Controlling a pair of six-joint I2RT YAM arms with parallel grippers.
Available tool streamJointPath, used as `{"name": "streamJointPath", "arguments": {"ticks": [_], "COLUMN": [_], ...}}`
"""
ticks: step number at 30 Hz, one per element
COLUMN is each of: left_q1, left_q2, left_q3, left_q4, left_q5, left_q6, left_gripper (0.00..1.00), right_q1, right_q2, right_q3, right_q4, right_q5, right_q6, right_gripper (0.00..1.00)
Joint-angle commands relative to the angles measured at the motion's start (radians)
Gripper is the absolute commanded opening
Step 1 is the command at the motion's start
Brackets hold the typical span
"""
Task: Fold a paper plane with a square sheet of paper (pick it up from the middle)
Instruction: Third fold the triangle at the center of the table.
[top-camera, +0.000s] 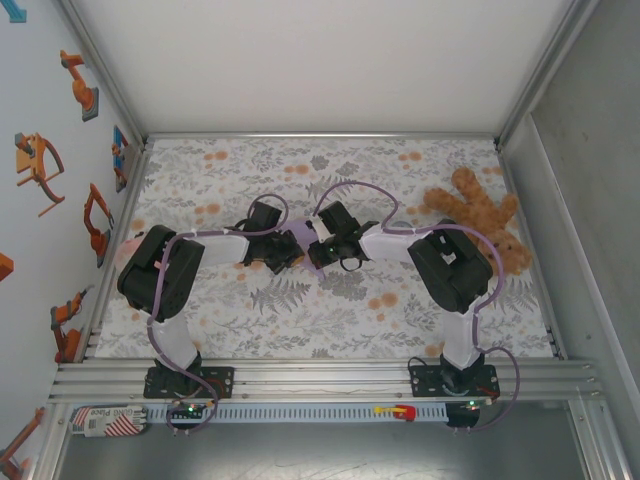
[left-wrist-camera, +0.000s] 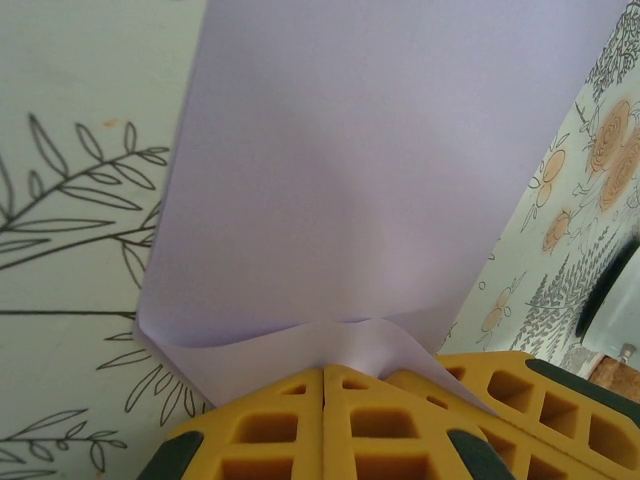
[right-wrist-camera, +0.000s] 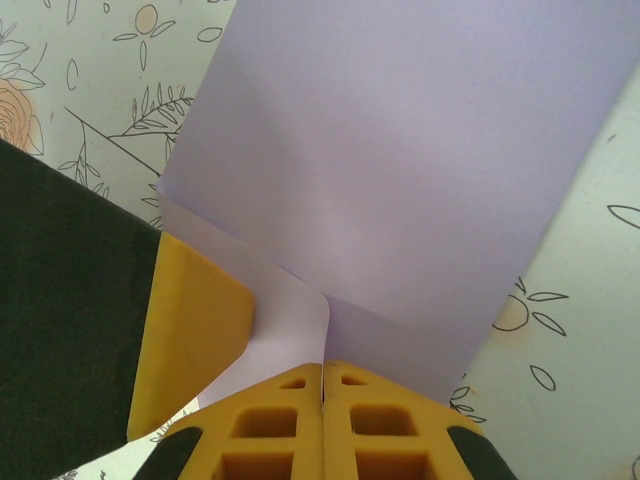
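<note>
- L claw (left-wrist-camera: 325, 372): yellow fingers pressed tight, no gap, nipping one edge of the lavender square sheet of paper (left-wrist-camera: 380, 180). Sheet curls into small flaps right at the tips.
- R claw (right-wrist-camera: 323, 372): also fully closed, pinching the same edge of the sheet, which bends at the tips.
- Sheet sits mid-desk (top-camera: 320, 372), held by the 2 claws, which face each other in top view. Can't tell if it's clear of the cloth.
- R wrist view: L claw's yellow finger + black body crowd in at left, finger touching the sheet's edge.
- Flower-patterned tablecloth (top-camera: 330, 310) lies under everything.
- Brown teddy bear (top-camera: 480, 225) at far R, just beside R arm (top-camera: 450, 265), well apart from sheet.
- Purple cables (top-camera: 350, 188) loop over both arms close to the claws.
- Orange robot stickers (top-camera: 40, 165) on L wall.
</note>
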Motion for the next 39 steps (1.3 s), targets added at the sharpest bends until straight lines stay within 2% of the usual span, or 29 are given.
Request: {"name": "streamJointPath", "arguments": {"ticks": [1,6,13,17,22,24,28,32,39], "left_q1": [-0.002,-0.002,-0.001,0.0,0.0,0.001,0.001,0.0,-0.001], "left_q2": [0.025,0.042,0.063,0.067,0.082,0.091,0.109,0.126,0.121], "left_q3": [-0.009,-0.016,-0.028,-0.032,-0.039,-0.042,-0.041,-0.043,-0.032], "left_q4": [-0.068,-0.093,-0.095,-0.103,-0.088,-0.081,-0.083,-0.076,-0.097], "left_q5": [-0.028,-0.051,-0.064,-0.078,-0.08,-0.071,-0.06,-0.037,-0.027], "left_q6": [0.031,0.037,0.035,0.032,0.019,0.014,0.014,0.013,0.06], "left_gripper": [0.05,0.04,0.03,0.03,0.03,0.03,0.03,0.03,0.03], "right_q1": [-0.008,-0.008,-0.027,-0.049,-0.06,-0.06,-0.06,-0.059,-0.051], "right_q2": [0.025,0.0,-0.09,-0.155,-0.208,-0.222,-0.231,-0.246,-0.224], "right_q3": [0.014,0.0,-0.02,-0.049,-0.066,-0.081,-0.128,-0.213,-0.193], "right_q4": [-0.029,-0.015,-0.011,-0.029,-0.068,-0.066,0.009,0.14,0.106], "right_q5": [0.011,0.018,0.057,0.085,0.098,0.081,-0.046,-0.098,-0.121], "right_q6": [0.007,0.018,0.081,0.117,0.169,0.234,0.36,0.501,0.492], "right_gripper": [0.0,0.0,0.31,0.38,0.36,0.33,0.22,0.13,0.04]}}
